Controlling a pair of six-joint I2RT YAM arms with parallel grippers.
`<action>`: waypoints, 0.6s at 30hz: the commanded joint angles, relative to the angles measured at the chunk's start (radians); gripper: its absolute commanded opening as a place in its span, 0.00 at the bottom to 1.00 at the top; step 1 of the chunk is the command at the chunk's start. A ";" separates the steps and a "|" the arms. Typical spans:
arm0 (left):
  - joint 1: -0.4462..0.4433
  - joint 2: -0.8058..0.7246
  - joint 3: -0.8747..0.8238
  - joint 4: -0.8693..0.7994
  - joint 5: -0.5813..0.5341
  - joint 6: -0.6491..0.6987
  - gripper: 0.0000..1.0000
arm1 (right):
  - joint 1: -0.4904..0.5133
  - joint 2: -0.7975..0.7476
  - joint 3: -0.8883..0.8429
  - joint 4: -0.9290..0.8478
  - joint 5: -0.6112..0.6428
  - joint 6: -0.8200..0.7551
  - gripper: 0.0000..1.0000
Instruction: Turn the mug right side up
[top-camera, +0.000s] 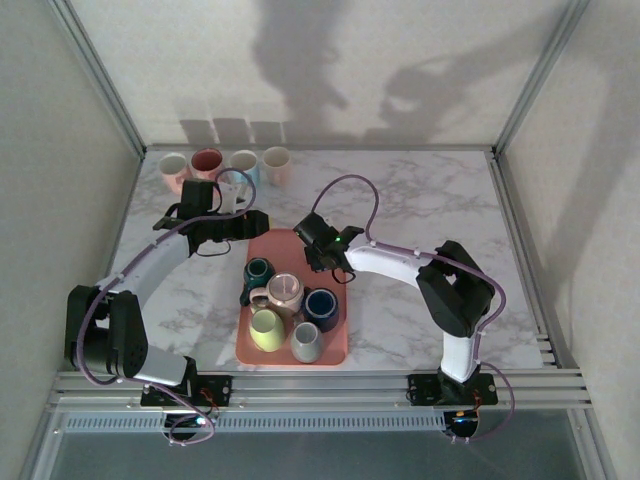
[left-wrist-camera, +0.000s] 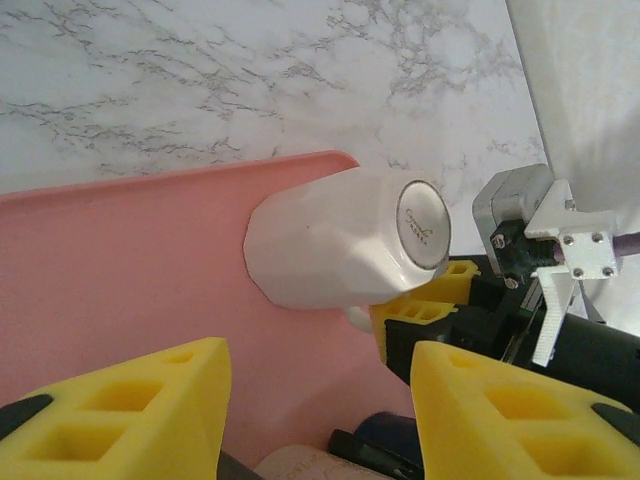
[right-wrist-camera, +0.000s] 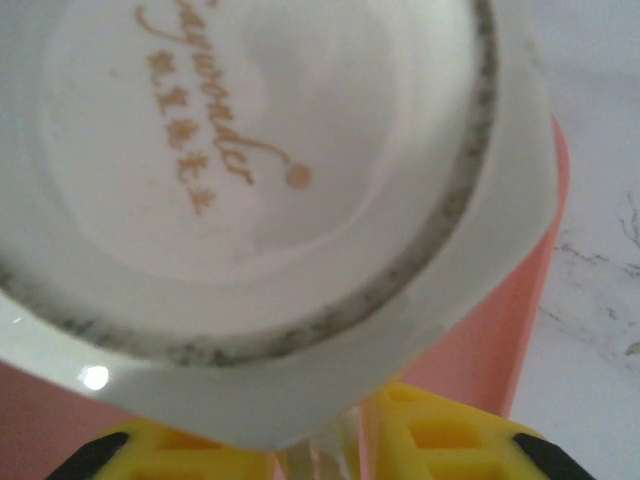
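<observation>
A white faceted mug (left-wrist-camera: 340, 240) lies on its side over the far end of the pink tray (left-wrist-camera: 120, 260), its printed base (left-wrist-camera: 423, 225) turned toward the right arm. My right gripper (right-wrist-camera: 320, 455) is shut on the mug's handle, and its yellow fingers (left-wrist-camera: 430, 300) sit just under the base. The base (right-wrist-camera: 230, 160) looms close in the right wrist view. My left gripper (left-wrist-camera: 320, 400) is open, a short way in front of the mug and not touching it. From above, the left gripper (top-camera: 258, 224) and right gripper (top-camera: 318, 250) face each other over the tray's far end (top-camera: 285, 245).
Several mugs stand in the near half of the tray: teal (top-camera: 259, 270), beige-pink (top-camera: 283, 292), navy (top-camera: 321, 305), yellow-green (top-camera: 266, 328) and grey (top-camera: 307, 342). A row of mugs (top-camera: 225, 165) lines the back left of the marble table (top-camera: 430, 200).
</observation>
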 joint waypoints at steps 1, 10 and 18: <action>0.009 0.006 -0.005 0.008 -0.002 -0.017 0.50 | 0.013 0.013 -0.015 0.045 0.035 -0.057 0.25; 0.009 -0.010 -0.011 0.028 -0.018 -0.049 0.50 | 0.018 -0.019 -0.029 0.066 0.027 -0.129 0.01; 0.009 -0.022 -0.006 0.046 -0.016 -0.083 0.49 | 0.018 -0.090 -0.063 0.091 0.011 -0.125 0.00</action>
